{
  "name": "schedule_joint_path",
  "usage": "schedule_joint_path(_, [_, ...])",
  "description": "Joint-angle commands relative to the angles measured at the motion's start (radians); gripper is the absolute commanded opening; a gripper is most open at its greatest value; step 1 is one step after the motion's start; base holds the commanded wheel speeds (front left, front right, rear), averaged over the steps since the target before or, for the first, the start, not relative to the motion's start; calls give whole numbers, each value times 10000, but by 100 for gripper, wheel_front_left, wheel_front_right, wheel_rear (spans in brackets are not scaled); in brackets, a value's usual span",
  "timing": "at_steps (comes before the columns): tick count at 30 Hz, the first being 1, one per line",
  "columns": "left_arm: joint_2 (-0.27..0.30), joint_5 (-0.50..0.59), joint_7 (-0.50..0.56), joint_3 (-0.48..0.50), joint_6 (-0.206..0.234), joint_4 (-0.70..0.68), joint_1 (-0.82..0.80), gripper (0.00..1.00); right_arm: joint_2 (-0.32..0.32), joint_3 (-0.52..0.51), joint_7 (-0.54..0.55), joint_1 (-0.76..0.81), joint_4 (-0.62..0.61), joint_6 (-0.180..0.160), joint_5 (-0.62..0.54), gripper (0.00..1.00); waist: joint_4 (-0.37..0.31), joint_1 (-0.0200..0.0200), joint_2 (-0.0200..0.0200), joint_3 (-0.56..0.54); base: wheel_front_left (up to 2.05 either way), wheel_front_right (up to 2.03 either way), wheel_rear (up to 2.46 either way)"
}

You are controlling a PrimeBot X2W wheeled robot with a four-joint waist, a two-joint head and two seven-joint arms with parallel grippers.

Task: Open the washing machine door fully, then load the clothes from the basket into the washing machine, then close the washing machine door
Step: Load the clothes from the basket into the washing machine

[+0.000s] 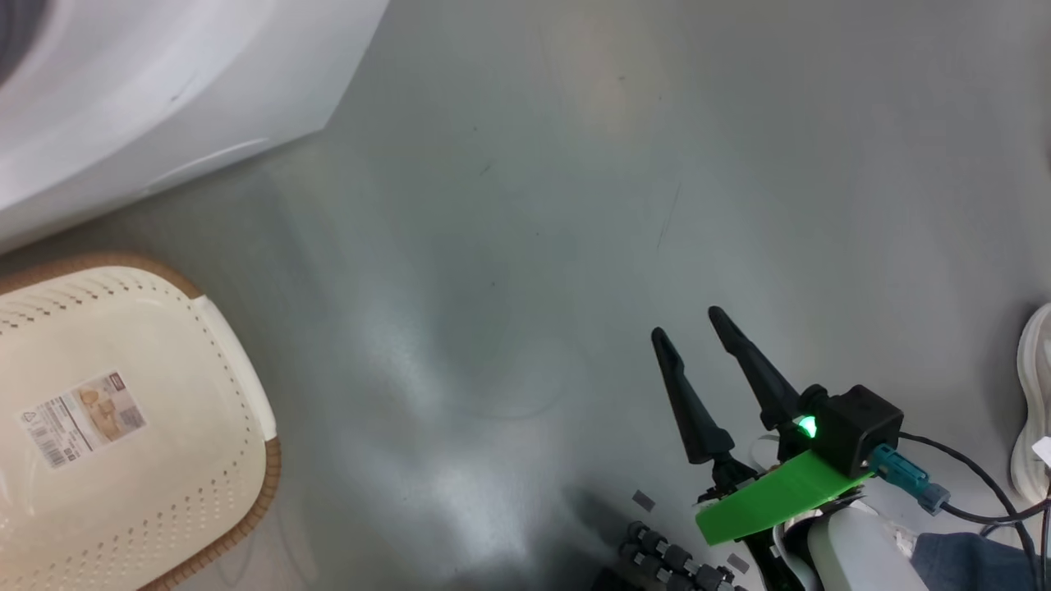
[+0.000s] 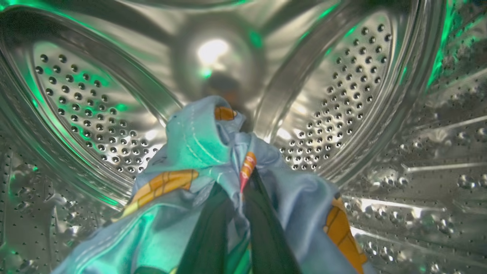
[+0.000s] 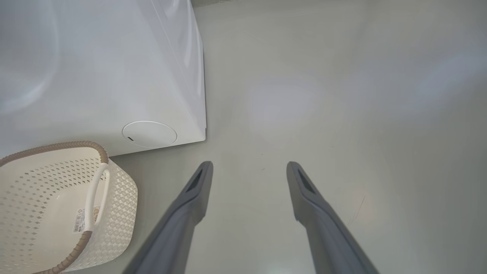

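Note:
In the left wrist view my left gripper (image 2: pixel 239 186) reaches inside the washing machine's perforated steel drum (image 2: pixel 342 99). It is shut on the clothes (image 2: pixel 198 140), light blue fabric with orange print that drapes over both dark fingers (image 2: pixel 266 232). The washing machine (image 1: pixel 148 90) is a white box at the head view's upper left. The cream basket (image 1: pixel 230 345) stands on the floor in front of it, with just a label sticker (image 1: pixel 82 419) inside. My right gripper (image 1: pixel 688 324) hangs open over bare floor, holding nothing. The washing machine door is out of view.
Grey floor (image 1: pixel 525 246) stretches to the right of the washer (image 3: pixel 114 68) and the basket (image 3: pixel 118 198). A white shoe (image 1: pixel 1033 402) and a bit of blue trouser leg (image 1: pixel 969 562) of a person show at the head view's right edge. Cables trail from my right wrist.

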Motion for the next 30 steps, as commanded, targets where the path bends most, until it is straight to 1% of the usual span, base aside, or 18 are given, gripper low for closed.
schedule_joint_path(1, [362, 43, -53, 70, -18, -472, -316, 0, -122, 193, -48, 72, -232, 16, 22, 100, 19, 0, -1, 131, 0, 0, 0])
schedule_joint_path(4, [300, -58, -53, 333, 9, -1035, -423, 0, -122, 212, -48, 42, -269, 16, 16, 100, 18, 0, -1, 210, 0, 0, 0])
schedule_joint_path(7, [314, -6, -53, 549, 147, -1455, -400, 0, -122, 245, -48, 7, -308, 16, 17, 100, -11, 0, -1, 246, 0, 0, 0])
schedule_joint_path(9, [284, 65, -53, 571, 226, -1277, -285, 0, -122, 217, -48, 18, -336, 16, 12, 100, 10, 0, -1, 231, 0, 0, 0])
schedule_joint_path(18, [233, 239, -53, 426, 224, -131, -281, 0, -122, 203, -48, 41, -303, 16, -2, 100, 76, 0, -1, 187, 0, 0, 0])
schedule_joint_path(19, [236, 271, -53, 402, 248, -40, -301, 5, -122, 190, -48, 37, -293, 16, -14, 100, 89, 0, -1, 173, 0, 0, 0])
schedule_joint_path(20, [238, 311, -53, 366, 276, 67, -317, 20, -122, 179, -48, 35, -284, 16, -27, 100, 101, 0, -1, 155, 0, 0, 0])
schedule_joint_path(21, [232, 332, -53, 338, 296, 215, -334, 32, -122, 171, -48, 34, -273, 16, -40, 100, 112, 0, -1, 132, 0, 0, 0])
schedule_joint_path(23, [225, 376, -53, 287, 348, 442, -383, 52, -122, 158, -48, 32, -254, 16, -66, 100, 132, 0, -1, 84, 0, 0, 0])
schedule_joint_path(24, [216, 401, -53, 254, 381, 600, -389, 81, -122, 146, -48, 31, -245, 16, -78, 100, 147, 0, -1, 53, 0, 0, 0])
schedule_joint_path(25, [200, 413, -53, 223, 399, 766, -407, 98, -122, 137, -48, 32, -237, 16, -87, 100, 159, 0, -1, 24, 0, 0, 0])
schedule_joint_path(26, [193, 445, -53, 181, 436, 908, -432, 100, -122, 131, -48, 32, -231, 16, -95, 100, 171, 0, -1, -1, 0, 0, 0])
schedule_joint_path(30, [158, 568, -9, -22, 525, 1543, -502, 100, -122, 100, -48, 49, -212, 16, -126, 100, 220, 0, -1, -94, 0, 0, 0])
